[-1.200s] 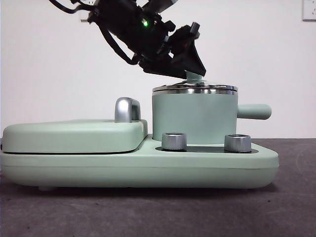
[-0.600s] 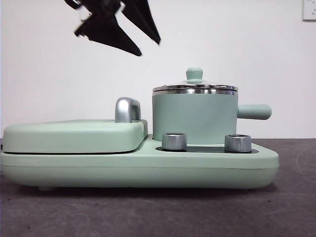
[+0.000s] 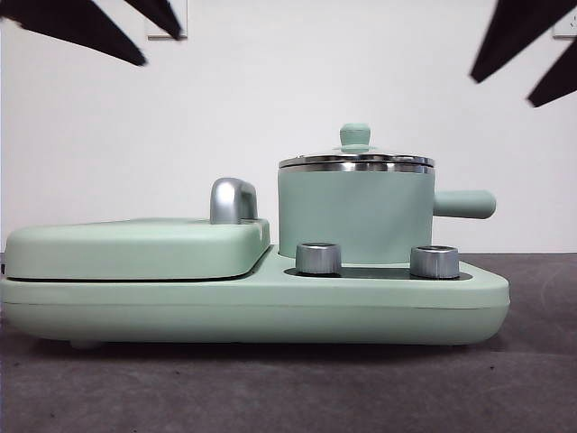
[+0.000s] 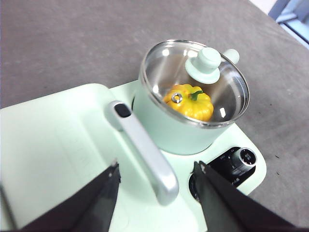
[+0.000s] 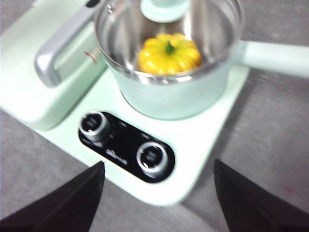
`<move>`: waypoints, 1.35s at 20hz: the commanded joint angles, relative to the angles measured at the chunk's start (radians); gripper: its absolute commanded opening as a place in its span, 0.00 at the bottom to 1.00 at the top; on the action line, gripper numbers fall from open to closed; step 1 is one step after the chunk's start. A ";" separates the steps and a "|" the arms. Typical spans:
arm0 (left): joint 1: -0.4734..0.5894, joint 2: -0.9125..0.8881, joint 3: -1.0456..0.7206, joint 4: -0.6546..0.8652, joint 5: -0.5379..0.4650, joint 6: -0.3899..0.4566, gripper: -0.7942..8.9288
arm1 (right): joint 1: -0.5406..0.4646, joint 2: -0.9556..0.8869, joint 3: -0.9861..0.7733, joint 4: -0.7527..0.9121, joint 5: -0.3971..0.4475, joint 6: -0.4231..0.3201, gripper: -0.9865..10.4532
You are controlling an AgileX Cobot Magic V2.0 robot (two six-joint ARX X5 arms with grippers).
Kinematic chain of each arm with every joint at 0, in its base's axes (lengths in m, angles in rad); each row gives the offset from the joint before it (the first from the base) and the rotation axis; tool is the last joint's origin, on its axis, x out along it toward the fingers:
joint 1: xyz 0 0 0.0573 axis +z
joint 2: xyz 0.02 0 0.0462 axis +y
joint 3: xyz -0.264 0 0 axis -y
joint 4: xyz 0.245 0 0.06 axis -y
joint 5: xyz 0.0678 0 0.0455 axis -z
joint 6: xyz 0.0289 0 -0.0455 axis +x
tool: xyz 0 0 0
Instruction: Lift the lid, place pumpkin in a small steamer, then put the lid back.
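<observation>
White wall, dark grey counter (image 3: 541, 379): both arms hang high and clear, and the job looks finished.

The lid (image 4: 195, 82) sits square on the small steamer (image 3: 356, 216), the pumpkin (image 4: 190, 102) visible through the glass. The left gripper (image 4: 157, 193) and right gripper (image 5: 157, 193) are both spread open and empty, well above the steamer at opposite sides, neither plainly nearer.
</observation>
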 commanded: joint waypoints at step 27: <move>0.066 -0.248 -0.172 -0.108 0.032 -0.077 0.09 | 0.032 0.084 0.003 0.163 -0.222 0.023 0.10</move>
